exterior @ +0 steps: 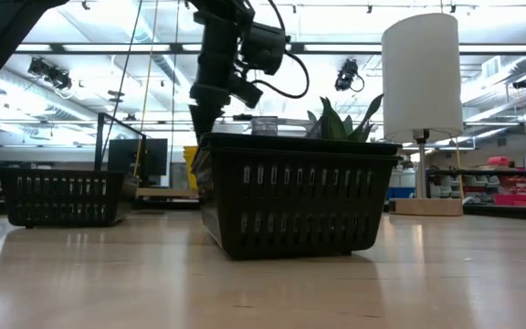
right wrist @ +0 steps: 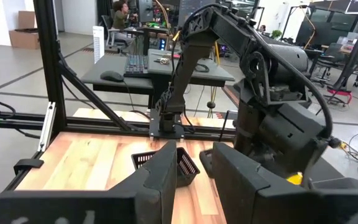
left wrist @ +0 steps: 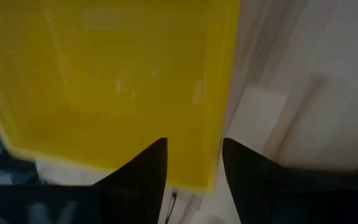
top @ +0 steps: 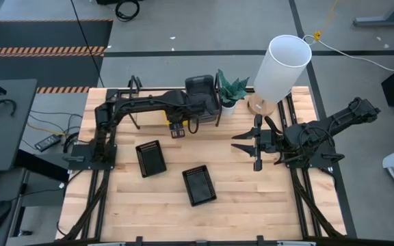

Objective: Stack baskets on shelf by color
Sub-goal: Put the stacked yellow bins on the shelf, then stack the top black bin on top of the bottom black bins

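My left gripper points down at the shelf along the table's far edge. It is open, with its fingers on either side of one wall of a yellow basket, near a corner. In the high view only a sliver of this basket shows beside the gripper. Two black mesh baskets rest flat on the tabletop, and the nearer one fills the low view. A dark grey basket stands to the right of the yellow one. My right gripper hovers open and level at the right, holding nothing.
A lamp with a tall white shade and a small potted plant stand at the far right of the table. Bare wood lies in front of the two black baskets. A person sits at a desk in the room beyond.
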You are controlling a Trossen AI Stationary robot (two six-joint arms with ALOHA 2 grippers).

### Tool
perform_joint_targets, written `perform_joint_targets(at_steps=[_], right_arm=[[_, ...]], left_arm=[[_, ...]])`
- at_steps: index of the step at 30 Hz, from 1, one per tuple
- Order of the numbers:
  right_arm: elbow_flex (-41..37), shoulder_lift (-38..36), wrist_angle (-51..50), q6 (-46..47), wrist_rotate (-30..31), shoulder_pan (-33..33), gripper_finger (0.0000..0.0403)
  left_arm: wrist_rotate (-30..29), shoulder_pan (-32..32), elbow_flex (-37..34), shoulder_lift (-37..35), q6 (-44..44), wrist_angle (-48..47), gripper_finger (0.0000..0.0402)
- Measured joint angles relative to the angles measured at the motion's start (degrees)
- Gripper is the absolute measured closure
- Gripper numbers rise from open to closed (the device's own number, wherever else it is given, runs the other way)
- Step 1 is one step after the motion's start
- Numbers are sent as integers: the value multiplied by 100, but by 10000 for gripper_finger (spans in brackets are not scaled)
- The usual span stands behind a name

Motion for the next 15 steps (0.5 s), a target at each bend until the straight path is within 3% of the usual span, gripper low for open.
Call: perform_joint_targets(at_steps=[7,12,15], right_arm=[[0,0,14,5,0,0,295],[0,0,11,22,0,0,295],[0,0,11,29,-1,0,295]], left_arm=[[119,-160,0,-411,-466,-400,252],[1340,-544,4,-702,-681,-463,259],[1729,-867,6,-790,-935,-497,260]])
